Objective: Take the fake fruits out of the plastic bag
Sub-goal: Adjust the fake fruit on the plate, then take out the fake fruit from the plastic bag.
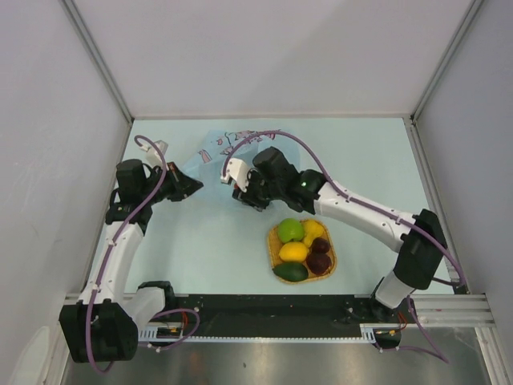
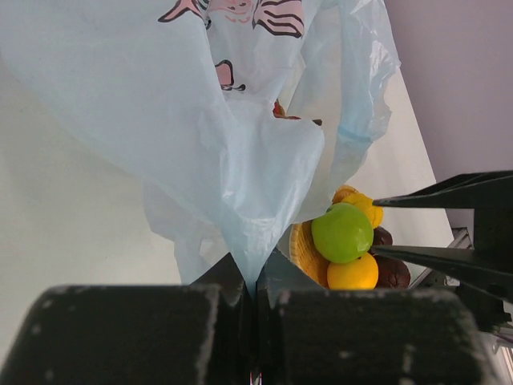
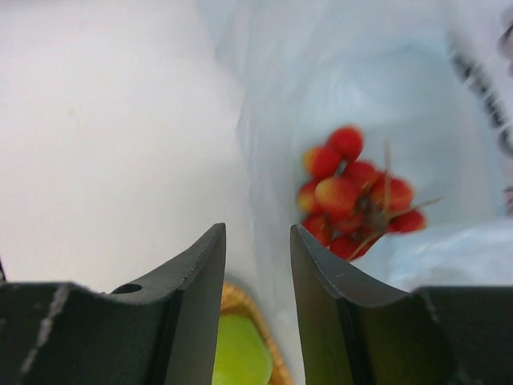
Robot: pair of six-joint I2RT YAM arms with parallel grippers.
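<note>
Left gripper [image 2: 256,277] clenches the plastic bag [image 2: 240,160] by the left edge; right gripper [image 3: 256,233], released, must reach in — 1 red cluster [image 3: 357,196] lies inside.

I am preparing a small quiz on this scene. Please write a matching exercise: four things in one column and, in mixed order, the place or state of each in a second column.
Things:
1. bag
2. red cluster
3. lemon
4. right fingers

Place or state:
A. in the tray
B. open, holding nothing
C. pinched by the left fingers
D. inside the bag

Pairs: 1-C, 2-D, 3-A, 4-B
</note>
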